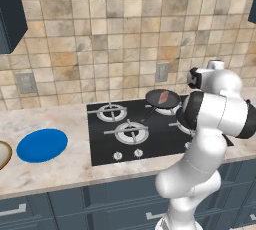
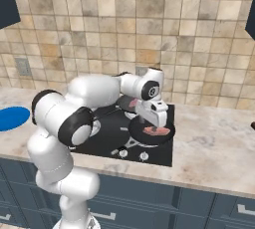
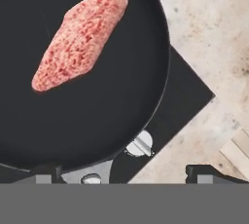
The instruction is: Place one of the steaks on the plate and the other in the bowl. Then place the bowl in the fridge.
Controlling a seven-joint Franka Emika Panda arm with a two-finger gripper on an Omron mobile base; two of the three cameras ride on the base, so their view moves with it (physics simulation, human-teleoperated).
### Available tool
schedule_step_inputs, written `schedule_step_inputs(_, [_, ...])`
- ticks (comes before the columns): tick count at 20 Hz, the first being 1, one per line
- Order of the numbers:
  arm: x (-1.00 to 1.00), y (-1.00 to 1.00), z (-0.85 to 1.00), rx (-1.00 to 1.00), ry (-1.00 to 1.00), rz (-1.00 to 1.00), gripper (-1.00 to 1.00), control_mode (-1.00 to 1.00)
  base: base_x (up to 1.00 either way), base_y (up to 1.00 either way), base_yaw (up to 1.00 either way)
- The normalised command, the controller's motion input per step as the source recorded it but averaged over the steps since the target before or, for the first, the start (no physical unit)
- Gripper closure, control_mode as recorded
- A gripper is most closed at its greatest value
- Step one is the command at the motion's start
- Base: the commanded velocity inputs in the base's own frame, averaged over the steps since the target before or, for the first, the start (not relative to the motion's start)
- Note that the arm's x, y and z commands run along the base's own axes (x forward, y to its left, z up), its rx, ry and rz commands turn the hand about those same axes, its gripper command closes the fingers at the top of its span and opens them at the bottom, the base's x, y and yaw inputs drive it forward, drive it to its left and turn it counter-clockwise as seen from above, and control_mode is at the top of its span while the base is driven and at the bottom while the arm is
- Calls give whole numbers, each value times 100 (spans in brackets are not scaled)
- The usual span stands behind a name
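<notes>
We see the end effector (image 3: 121, 174) hanging above a dark frying pan (image 3: 121, 111), with its two finger tips (image 3: 46, 173) spread wide and nothing between them, so it is released. In the hand view one steak (image 3: 78, 38) lies flat in this pan, away from the finger tips; its long axis runs on a diagonal from lower left to upper right of that view, and the upper right end is broader. In the right base view this pan sits at the near right corner of the black stove (image 2: 107, 141). A second steak (image 1: 163, 97) lies in another pan (image 1: 162, 99) at the back of the stove. The blue plate (image 1: 42, 145) rests on the surface (image 1: 50, 174) left of the stove, and the bowl (image 1: 3, 155) is just beside it at the picture edge. We can read no writing or brand anywhere.
</notes>
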Motion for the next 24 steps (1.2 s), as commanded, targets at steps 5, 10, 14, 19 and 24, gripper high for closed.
schedule_step_inputs(5, [37,-21,-25,0,0,0,-100,-100,0,0,0])
schedule_step_inputs(10, [39,-5,-28,0,0,0,-100,-100,0,0,0])
schedule_step_inputs(14, [32,-6,-28,0,0,0,-100,-100,0,0,0])
schedule_step_inputs(19, [18,-11,-30,0,0,0,-100,-100,0,0,0])
schedule_step_inputs(24, [18,-7,-31,0,0,0,-100,-100,0,0,0])
